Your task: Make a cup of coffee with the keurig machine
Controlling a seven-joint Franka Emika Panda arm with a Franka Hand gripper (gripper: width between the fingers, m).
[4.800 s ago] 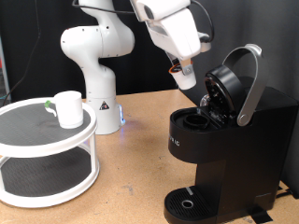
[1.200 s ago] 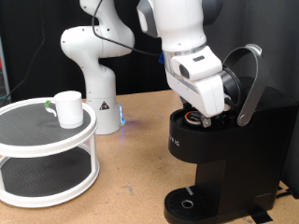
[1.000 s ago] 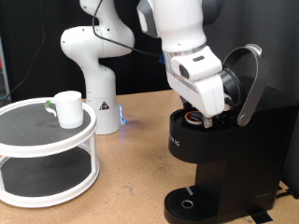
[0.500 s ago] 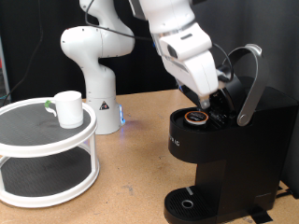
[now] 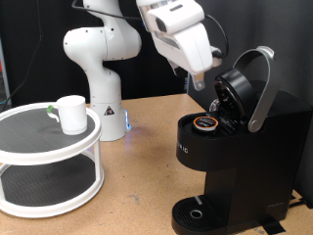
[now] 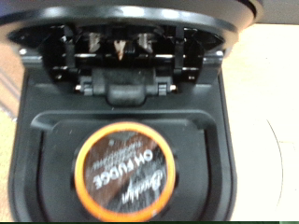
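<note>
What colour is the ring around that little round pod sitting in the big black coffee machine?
Orange, around a dark printed top on the round pod; the wrist view shows it best.

The end effector (image 5: 203, 90) hangs angled downward, holding nothing.

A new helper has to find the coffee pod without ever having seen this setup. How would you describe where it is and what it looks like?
Start at the big black coffee machine at the exterior view's right, its lid raised. The pod sits in the open chamber under that lid, below the robot's gripper. It is a small disc with an orange rim and dark printed top, unlike the plain white cup on the round white stand.
</note>
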